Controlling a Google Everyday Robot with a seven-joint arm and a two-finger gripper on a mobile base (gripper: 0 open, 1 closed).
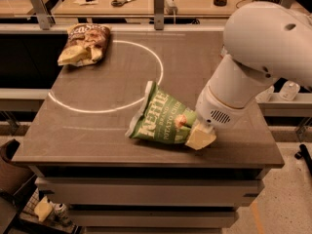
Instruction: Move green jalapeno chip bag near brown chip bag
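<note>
The green jalapeno chip bag lies on the dark table, right of centre near the front edge, its white "Kettle" lettering facing up. My gripper is at the bag's right end, over its edge, with a pale fingertip showing below the white wrist. The bag's right end looks lifted off the table and pinched there. The brown chip bag lies at the table's far left corner, well apart from the green bag.
A white circle line is marked on the tabletop between the two bags. My large white arm covers the table's right side. Behind the table is a bench with scissors and small items.
</note>
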